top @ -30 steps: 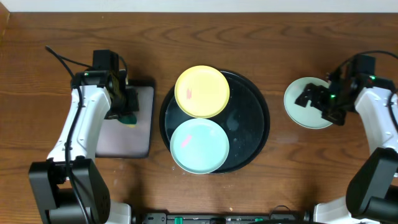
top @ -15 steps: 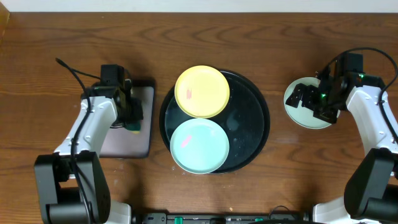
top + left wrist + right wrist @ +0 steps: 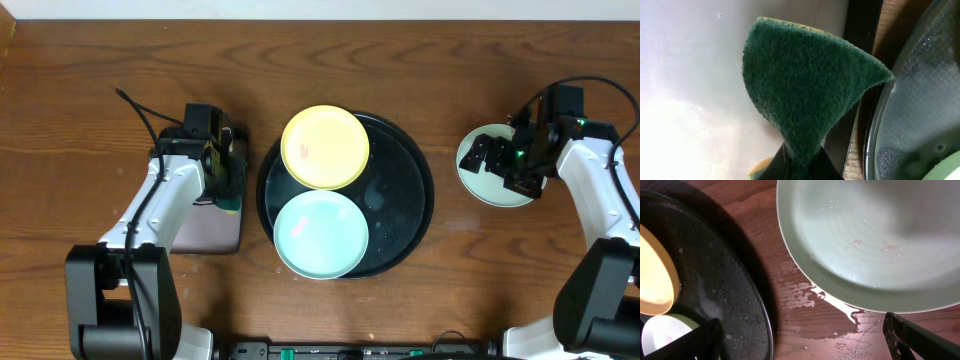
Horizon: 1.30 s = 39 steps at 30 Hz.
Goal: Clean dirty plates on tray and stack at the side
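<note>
The round black tray sits mid-table and holds a pale yellow plate with a pink smear and a mint plate. A second mint plate lies on the table at the right. My left gripper is shut on a green sponge over the right edge of the rectangular tray, close to the black tray's rim. My right gripper is open and empty above the right-hand mint plate. The right wrist view also shows the black tray and the yellow plate.
A thin puddle of water lies on the wood between the black tray and the right-hand plate. The rectangular tray's grey-white inside shows under the sponge. Both arms' cables hang near the table's left and right sides.
My left gripper has moved right with the sponge, from the middle of the rectangular tray to its right edge. My right gripper shifted slightly left over the mint plate, then held still.
</note>
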Tool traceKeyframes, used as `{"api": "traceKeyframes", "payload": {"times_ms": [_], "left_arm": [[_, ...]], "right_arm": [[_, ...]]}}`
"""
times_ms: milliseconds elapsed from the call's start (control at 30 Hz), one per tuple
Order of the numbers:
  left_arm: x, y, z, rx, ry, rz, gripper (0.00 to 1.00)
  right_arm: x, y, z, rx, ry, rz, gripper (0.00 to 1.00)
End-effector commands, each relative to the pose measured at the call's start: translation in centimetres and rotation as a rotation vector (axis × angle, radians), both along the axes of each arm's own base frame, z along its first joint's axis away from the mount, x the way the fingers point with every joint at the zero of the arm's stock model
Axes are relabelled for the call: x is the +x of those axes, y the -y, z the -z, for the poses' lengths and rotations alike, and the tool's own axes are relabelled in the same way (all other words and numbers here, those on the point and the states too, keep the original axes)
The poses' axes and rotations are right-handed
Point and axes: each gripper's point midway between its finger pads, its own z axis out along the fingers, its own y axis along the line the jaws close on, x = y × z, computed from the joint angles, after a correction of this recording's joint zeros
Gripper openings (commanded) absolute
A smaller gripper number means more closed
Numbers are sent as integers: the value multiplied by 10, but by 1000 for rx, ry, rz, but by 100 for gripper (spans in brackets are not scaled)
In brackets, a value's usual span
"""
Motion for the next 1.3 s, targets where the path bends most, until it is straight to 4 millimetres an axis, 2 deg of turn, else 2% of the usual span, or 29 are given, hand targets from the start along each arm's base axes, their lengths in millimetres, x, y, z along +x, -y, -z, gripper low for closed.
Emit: {"api": "traceKeyframes", "payload": {"times_ms": [0, 400, 567, 700, 1267], "left_arm": [[-3, -1, 6, 9, -21, 4, 8], [-7, -3, 21, 16, -7, -4, 7], [-7, -3, 21, 12, -8, -17, 7], [-7, 9, 21, -53, -11, -6, 8], [-8, 13, 20, -90, -17, -49, 7]], "right_arm": [[0, -4, -2, 3, 8, -20, 99], [0, -4, -2, 3, 8, -20, 99], [0, -4, -2, 3, 8, -20, 99], [0, -4, -2, 3, 8, -20, 99], [0, -4, -2, 4, 8, -20, 99]]}}
